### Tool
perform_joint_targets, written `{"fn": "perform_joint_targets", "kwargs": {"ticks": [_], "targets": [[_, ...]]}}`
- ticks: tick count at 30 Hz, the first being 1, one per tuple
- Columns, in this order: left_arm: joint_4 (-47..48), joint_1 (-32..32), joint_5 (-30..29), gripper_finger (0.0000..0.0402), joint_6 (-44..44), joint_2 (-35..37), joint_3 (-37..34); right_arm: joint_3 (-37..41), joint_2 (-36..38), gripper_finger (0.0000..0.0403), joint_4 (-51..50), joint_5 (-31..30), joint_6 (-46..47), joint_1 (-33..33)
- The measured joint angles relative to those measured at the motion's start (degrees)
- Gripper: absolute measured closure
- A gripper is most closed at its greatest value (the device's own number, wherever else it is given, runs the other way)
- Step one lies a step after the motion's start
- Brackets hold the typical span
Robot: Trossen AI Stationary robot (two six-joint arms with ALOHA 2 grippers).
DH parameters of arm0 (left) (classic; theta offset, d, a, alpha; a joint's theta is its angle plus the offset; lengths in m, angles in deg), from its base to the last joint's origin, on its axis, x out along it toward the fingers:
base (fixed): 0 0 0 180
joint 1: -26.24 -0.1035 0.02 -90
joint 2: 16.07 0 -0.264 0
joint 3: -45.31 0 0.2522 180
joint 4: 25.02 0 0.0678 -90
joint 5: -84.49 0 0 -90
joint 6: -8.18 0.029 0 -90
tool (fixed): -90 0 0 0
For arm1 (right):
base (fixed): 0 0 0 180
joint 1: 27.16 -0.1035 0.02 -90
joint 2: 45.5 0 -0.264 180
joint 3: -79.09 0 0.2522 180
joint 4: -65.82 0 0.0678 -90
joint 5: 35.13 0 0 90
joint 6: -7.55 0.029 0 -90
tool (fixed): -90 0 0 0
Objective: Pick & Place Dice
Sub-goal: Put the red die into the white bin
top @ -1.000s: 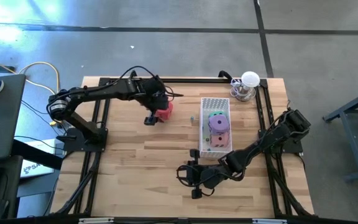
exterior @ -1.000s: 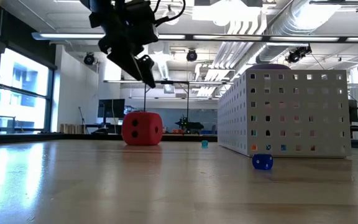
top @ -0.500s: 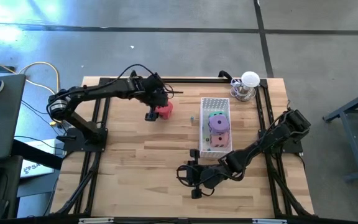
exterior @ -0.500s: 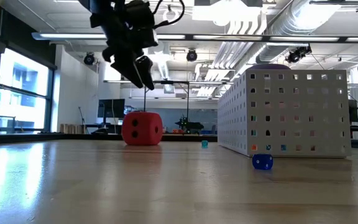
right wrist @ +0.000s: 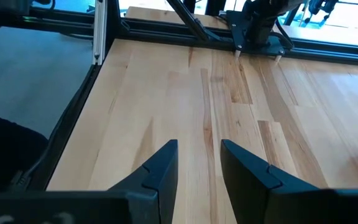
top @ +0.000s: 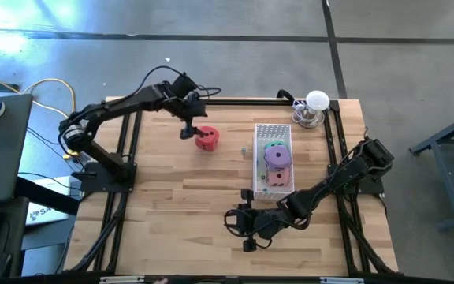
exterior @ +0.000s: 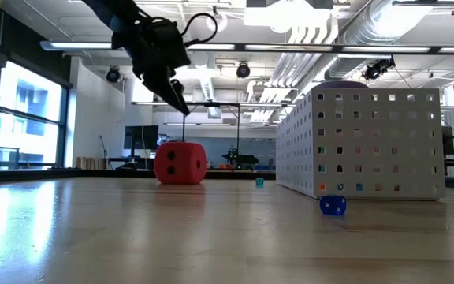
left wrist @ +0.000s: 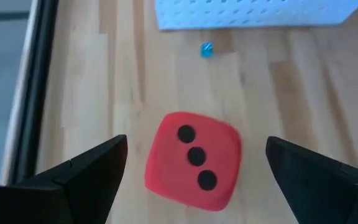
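The left end effector (top: 186, 126) is raised above the surface (top: 172, 197), just off the far-left side of the red die (top: 206, 139), with its fingers (left wrist: 89, 171) spread wide and nothing between them. The red die rests alone on the wood, clear of the fingers; the left wrist view shows its three-pip face (left wrist: 196, 156) turned upward. A white perforated bin (top: 273, 130) stands to the right of the red die, well apart from it, and holds the green die and the pink die (top: 275, 177) with the purple die stacked on top. A small blue die (exterior: 333, 205) lies on the surface beside the bin's near wall, and a smaller teal die (left wrist: 207, 49) lies between the red die and the bin. The right end effector (top: 247, 229) waits raised over the near edge of the surface, fingers (right wrist: 160, 171) set to a narrow gap and holding nothing
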Motion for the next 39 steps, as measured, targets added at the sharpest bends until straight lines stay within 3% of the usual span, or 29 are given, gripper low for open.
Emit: {"fn": "perform_joint_targets", "kwargs": {"ticks": [5, 10, 30, 39], "targets": [[-0.1, -2.2, 5.2, 0.0028, 1.2, 0.0, 0.0, 0.0, 0.0, 0.0291, -0.4, 0.0, 0.4, 0.0], [-0.1, -2.7, 5.4, 0.0028, -2.5, 0.0, 0.0, 0.0, 0.0, 0.0291, -0.5, 0.0, 0.4, 0.0], [-0.4, -2.6, 5.4, 0.0028, -2.4, 0.0, 0.0, 0.0, 0.0, 0.0291, -0.5, 0.3, 0.7, 0.0], [-0.8, -2.0, 9.8, 0.0028, -7.0, -4.9, 0.0, 0.0, 0.0, 0.0291, -0.6, 0.4, 1.3, 0.0]]}}
